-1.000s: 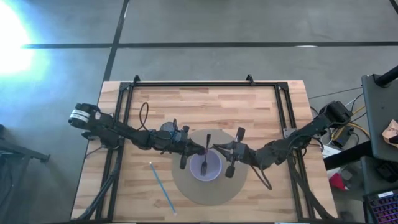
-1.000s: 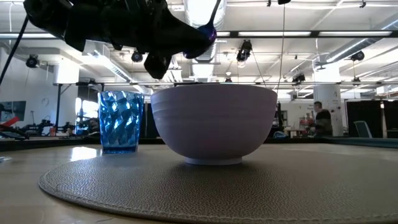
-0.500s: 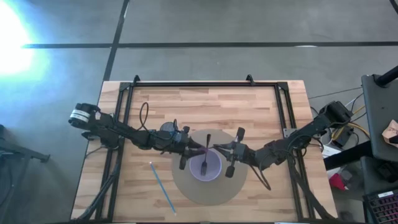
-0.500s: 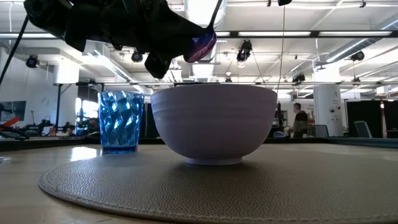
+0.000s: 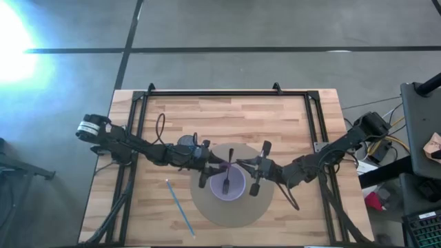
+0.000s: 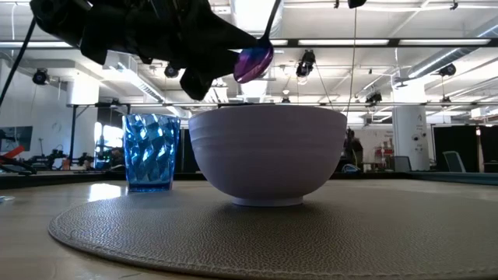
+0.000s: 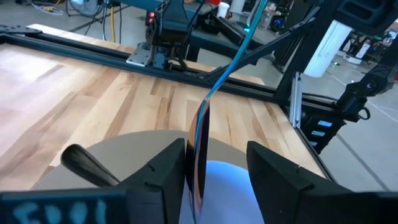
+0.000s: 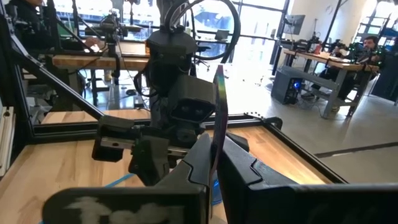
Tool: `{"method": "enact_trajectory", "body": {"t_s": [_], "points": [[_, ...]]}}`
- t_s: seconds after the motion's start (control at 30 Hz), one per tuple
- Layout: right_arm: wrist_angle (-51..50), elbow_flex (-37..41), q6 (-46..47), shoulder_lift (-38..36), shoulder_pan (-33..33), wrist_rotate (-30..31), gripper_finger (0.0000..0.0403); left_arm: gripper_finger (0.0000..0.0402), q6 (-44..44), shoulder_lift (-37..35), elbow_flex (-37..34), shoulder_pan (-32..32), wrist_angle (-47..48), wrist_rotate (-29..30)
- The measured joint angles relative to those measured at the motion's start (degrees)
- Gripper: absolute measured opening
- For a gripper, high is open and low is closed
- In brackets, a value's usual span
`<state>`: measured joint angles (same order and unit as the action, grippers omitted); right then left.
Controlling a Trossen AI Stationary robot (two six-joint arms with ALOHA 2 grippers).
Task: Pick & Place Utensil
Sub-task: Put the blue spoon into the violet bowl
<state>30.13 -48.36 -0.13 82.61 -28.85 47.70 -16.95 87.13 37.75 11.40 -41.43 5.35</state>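
The utensil is an iridescent purple spoon (image 6: 253,62) with a thin teal handle (image 7: 227,59). It hangs above the lavender bowl (image 6: 268,152), which stands on a round grey placemat (image 5: 207,210). My right gripper (image 8: 213,155), coming from the table's right, is shut on the handle. My left gripper (image 7: 217,152), coming from the table's left, is open. The spoon's bowl end (image 7: 200,149) stands edge-on between its fingers, close to one of them. My right gripper pinches the spoon's handle (image 8: 217,118) between its two fingers, which come level from the table's right and lie across it. The spoon hangs steeply, bowl end down, clear of the lavender bowl. My left gripper: I cannot tell whether one finger (image 7: 177,165) touches the spoon's bowl end.
A blue faceted cup (image 6: 150,152) stands on the table left of the bowl, under my left arm. A light blue straw (image 5: 179,205) lies on the wood toward the near left. Black rails (image 5: 227,93) frame the far and side edges of the table.
My left gripper has opened and let go of the spoon's bowl end. That end has dropped a little and now shows beside the gripper in the low view. Both arms have kept still, and my right gripper has stayed shut on the handle.
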Motion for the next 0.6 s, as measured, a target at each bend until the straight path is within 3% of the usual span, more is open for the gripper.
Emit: {"method": "enact_trajectory", "body": {"t_s": [0.6], "points": [[-1.58, 0.0, -0.05, -0.81, -1.01, 0.16, 0.0012, 0.016, 0.42, -4.28, 0.91, -0.42, 7.3, 0.95]]}}
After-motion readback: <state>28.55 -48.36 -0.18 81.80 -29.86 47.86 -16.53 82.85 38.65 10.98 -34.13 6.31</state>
